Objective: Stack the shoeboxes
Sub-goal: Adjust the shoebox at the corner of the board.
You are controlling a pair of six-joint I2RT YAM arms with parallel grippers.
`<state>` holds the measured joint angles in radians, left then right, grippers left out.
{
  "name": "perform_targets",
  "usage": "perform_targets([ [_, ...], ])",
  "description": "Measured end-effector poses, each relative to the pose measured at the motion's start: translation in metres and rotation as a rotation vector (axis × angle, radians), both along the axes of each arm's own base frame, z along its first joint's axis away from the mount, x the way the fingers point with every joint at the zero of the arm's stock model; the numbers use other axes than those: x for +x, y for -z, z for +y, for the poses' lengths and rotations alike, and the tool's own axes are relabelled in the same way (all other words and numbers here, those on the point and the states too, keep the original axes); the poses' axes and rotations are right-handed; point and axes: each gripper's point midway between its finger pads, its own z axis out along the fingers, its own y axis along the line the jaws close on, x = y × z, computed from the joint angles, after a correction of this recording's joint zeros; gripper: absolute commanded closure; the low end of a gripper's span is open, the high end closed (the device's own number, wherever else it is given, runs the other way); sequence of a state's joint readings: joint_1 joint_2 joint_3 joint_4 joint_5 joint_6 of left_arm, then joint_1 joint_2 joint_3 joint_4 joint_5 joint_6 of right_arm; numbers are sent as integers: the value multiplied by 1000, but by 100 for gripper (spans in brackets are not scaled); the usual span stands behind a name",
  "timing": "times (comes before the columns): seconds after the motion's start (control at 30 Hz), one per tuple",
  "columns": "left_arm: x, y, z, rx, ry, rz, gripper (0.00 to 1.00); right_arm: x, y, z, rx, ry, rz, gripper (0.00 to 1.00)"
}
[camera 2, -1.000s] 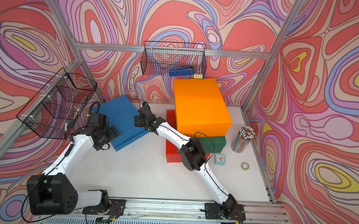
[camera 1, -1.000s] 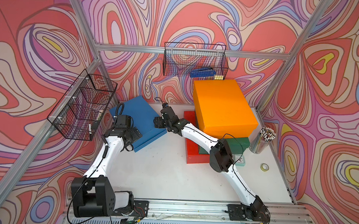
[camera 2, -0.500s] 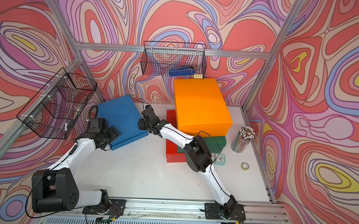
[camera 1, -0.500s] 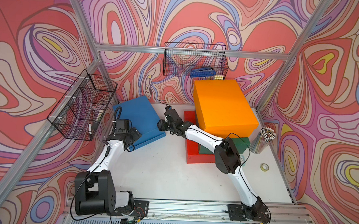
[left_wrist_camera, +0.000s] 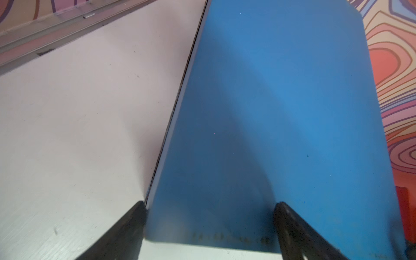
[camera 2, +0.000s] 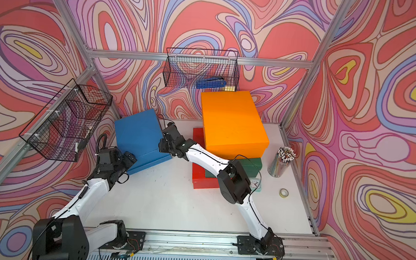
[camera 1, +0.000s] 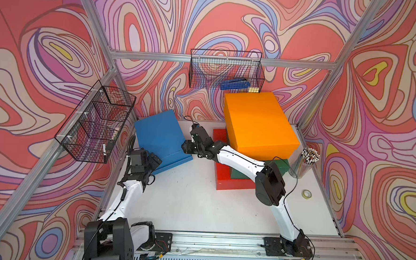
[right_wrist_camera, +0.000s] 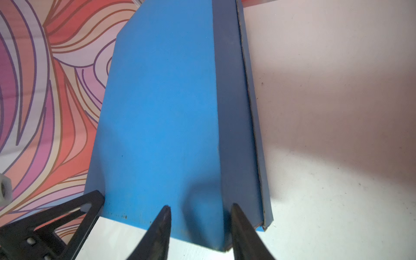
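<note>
White table (camera 1: 193, 208) carries four boxes. The blue box (camera 1: 161, 135) sits at the far left with one corner at the back wall, skewed to the table's edges. Its long axis seems to run front to back, swung a little toward the left wall, and both wrist views look along it. I cannot tell whether it lies flat or is tipped.

The left gripper (left_wrist_camera: 209, 208) is at its near left corner. Its fingers (left_wrist_camera: 132, 225) are wide apart, one at the box's bottom edge by the table and one over the blue face. Whether they press on it cannot be told. The right gripper (right_wrist_camera: 200, 208) is at the near right corner, its jaws partly apart astride the ridge where lid top meets lid side. A clamp cannot be confirmed.

Right of centre, the red box (camera 1: 223, 182) lies flat, long axis front to back. The green box (camera 1: 282, 165) rests on it, crosswise as far as it shows, sticking out to the right. The orange box (camera 1: 258, 123) tops the pile, long axis front to back, slightly skewed.
</note>
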<state>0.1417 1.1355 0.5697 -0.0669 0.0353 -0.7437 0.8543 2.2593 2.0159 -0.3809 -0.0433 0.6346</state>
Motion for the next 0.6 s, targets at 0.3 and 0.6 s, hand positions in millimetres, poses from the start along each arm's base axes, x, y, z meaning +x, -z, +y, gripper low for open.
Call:
perform_targets([
  [0.3, -1, -3, 7, -52, -67, -86, 14, -19, -35, 12, -24, -13, -48, 57],
  [0.6, -23, -8, 8, -148, -164, -163, 13, -44, -75, 30, 3, -62, -83, 57],
])
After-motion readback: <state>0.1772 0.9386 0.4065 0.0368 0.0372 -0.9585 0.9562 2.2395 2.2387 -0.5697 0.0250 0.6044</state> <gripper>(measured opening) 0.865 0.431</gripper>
